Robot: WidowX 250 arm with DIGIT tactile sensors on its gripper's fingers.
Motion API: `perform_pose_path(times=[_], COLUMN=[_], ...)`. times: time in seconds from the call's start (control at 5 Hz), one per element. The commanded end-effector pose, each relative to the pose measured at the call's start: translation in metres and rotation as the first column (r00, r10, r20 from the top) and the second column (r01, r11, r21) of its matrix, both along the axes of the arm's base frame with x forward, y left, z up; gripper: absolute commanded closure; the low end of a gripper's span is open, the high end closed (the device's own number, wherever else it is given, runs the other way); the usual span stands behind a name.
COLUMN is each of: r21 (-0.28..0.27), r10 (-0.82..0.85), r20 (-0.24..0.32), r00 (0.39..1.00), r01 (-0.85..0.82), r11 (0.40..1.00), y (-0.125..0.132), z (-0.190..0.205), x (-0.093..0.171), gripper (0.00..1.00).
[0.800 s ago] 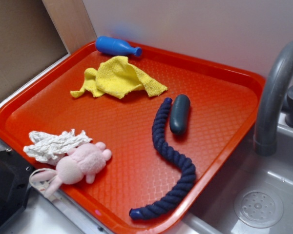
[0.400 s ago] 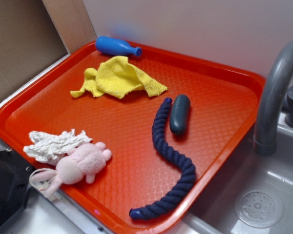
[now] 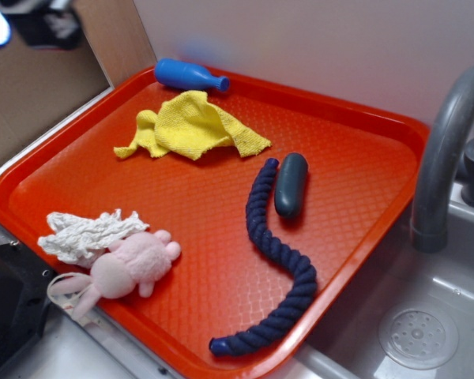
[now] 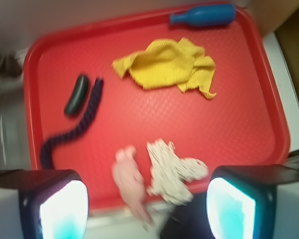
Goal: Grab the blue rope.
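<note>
The blue rope (image 3: 276, 257) lies loose on the red tray (image 3: 363, 150), curling from a capped end near the front rim up to an end just beside the dark capsule (image 3: 291, 185), so any grasp near that upper end risks catching the capsule too. Farther out sit the yellow cloth (image 3: 191, 125), the bright blue pin (image 3: 189, 75) at the back rim, and the pink plush toy (image 3: 130, 268) touching the white rag (image 3: 91, 234) at the front left. The gripper (image 4: 147, 201) hangs high above the tray's near edge with its fingers (image 4: 57, 204) spread wide and holding nothing, well apart from the rope, apparently because the approach has not yet closed in.
</note>
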State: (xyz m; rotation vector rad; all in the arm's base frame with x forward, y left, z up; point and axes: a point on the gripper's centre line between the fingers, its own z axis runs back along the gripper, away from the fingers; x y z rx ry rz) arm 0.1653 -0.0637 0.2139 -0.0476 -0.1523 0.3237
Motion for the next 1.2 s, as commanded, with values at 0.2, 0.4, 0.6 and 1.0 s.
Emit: perform_pose_path(times=[0.2, 0.4, 0.6, 1.0], r21=[0.016, 0.024, 0.057, -0.019], r10=[0.068, 0.009, -0.015, -0.039], r20=[0.04, -0.006, -0.011, -0.07], r00=[0.997, 1.0, 1.0, 0.997], r01=[-0.069, -0.009, 0.015, 0.038], r11=[0.998, 1.0, 0.998, 0.999], y=[-0.065, -0.07, -0.068, -0.066], z=[-0.083, -0.112, -0.136, -0.183], x=[0.049, 0.052, 0.056, 0.062], gripper=[0.0, 0.0, 0.0, 0.0])
